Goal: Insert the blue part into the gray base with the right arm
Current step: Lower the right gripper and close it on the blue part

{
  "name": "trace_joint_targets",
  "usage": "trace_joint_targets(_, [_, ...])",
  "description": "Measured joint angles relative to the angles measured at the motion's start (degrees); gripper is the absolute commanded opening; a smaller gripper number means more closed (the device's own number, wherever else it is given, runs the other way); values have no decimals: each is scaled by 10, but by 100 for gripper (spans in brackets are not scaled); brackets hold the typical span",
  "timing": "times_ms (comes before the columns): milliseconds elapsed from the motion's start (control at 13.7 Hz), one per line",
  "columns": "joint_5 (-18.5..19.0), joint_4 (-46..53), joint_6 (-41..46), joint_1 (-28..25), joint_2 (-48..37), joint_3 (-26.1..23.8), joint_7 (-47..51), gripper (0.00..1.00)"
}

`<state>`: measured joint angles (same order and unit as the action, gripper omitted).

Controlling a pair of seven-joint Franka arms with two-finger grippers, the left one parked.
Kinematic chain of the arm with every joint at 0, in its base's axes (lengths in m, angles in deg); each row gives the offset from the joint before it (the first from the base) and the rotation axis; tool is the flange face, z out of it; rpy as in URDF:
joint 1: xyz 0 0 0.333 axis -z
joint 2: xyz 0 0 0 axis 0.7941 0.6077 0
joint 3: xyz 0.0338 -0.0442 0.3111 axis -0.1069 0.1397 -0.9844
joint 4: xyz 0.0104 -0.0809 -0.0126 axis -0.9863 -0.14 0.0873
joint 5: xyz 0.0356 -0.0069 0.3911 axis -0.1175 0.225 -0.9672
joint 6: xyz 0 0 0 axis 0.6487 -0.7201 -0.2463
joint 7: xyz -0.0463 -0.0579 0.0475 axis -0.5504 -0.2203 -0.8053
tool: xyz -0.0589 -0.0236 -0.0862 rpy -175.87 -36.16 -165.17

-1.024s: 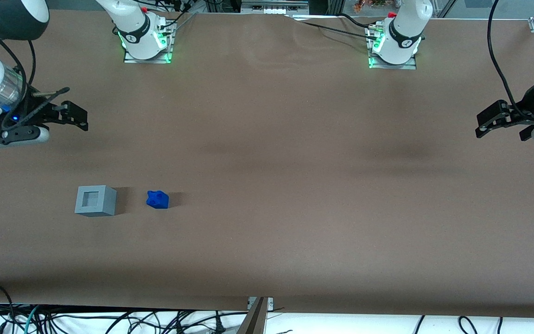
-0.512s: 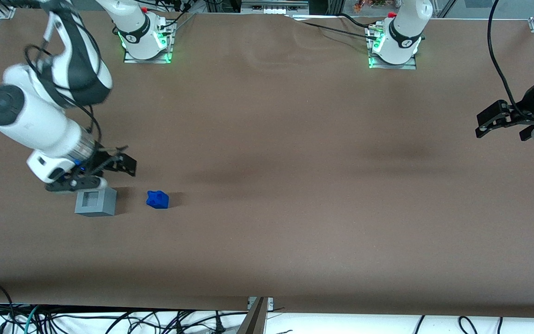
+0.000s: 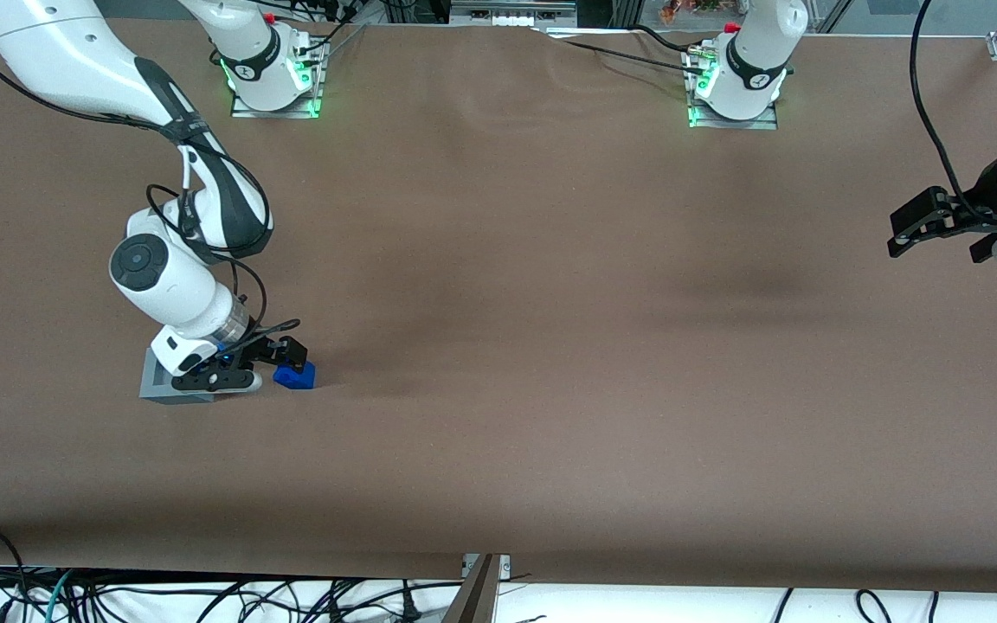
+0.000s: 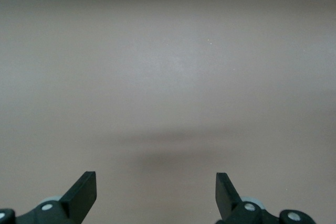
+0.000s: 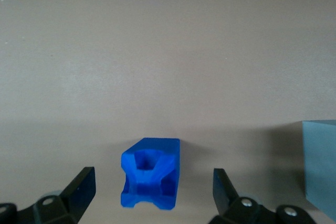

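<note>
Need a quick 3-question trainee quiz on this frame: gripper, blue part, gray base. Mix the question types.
1. True or false: the gripper is shut on the blue part.
2. Where does the blue part sit? A) in the gray base's recess B) on the table beside the gray base C) lifted clear of the table
3. Fill in: in the right wrist view, the blue part lies ____ the two open fingers.

Key: 1. False: the fingers stand apart on either side, not touching it. 2. B. 3. between.
</note>
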<state>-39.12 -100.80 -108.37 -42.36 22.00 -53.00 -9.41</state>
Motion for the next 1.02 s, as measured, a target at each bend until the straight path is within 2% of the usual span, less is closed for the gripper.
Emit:
trace_joint_targets(366, [10,-1,-2,-6,8,-1,29,91])
trace_joint_targets(512, [13,-1,-7,-11,13,-2,36,85])
trace_joint_targets(732, [21,-1,-16,-13,21,-2,38,69])
trace_joint_targets(1024, [26,-1,-22,-13,28,-1,38,35])
